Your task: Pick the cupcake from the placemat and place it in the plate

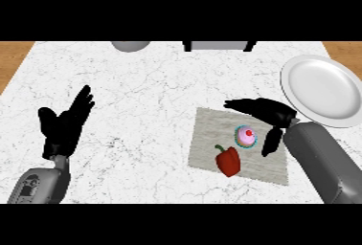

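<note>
A cupcake (246,137) with pink icing and a red cherry sits on the grey placemat (212,143), right of the mat's middle. My right hand (272,115) hovers over the mat's far right corner, open, fingers stretched left beyond the cupcake and thumb hanging down at its right side; it is not closed on the cupcake. A white plate (322,90) lies at the far right, just beyond the right hand. My left hand (65,123) rests open at the left, fingers up, far from the mat.
A red bell pepper (228,161) lies on the placemat just in front and left of the cupcake. A grey rounded object (130,46) and a dark-framed grey item (218,45) stand at the counter's far edge. Wood floor shows beyond both far corners.
</note>
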Motion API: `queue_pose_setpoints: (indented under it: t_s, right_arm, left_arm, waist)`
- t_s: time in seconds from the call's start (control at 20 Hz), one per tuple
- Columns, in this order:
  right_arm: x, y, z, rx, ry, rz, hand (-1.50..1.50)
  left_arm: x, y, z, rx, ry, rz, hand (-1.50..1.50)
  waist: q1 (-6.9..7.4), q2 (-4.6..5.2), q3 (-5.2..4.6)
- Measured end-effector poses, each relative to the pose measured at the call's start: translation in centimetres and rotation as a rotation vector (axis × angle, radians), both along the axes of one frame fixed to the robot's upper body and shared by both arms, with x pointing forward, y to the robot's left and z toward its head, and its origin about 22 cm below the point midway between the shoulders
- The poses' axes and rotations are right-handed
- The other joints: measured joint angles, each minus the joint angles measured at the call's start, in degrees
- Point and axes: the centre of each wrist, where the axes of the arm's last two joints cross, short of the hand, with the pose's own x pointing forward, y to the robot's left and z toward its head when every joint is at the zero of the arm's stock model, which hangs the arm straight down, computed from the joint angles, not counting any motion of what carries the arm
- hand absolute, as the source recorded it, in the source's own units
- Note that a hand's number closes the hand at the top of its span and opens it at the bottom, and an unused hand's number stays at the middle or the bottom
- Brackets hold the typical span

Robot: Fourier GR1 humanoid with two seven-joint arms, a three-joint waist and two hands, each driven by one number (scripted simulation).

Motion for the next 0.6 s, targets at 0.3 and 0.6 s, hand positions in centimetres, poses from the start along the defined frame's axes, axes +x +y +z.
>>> queue_pose_setpoints:
  t_s: [0.3, 0.6]
  right_arm:
    - [-0.3, 1.9, -1.1, -0.063, 0.016, 0.056, 1.5]
    - [-0.8, 1.9, -2.0, -0.062, 0.016, 0.151, 1.5]
  left_arm:
    - [0.0, 0.8, -0.4, -0.002, -0.005, 0.0, 0.0]
    - [-0.5, 1.1, 0.4, 0.0, -0.004, 0.003, 0.0]
  waist:
    - [-0.04, -0.04, -0.01]
    - [0.07, -0.06, -0.01]
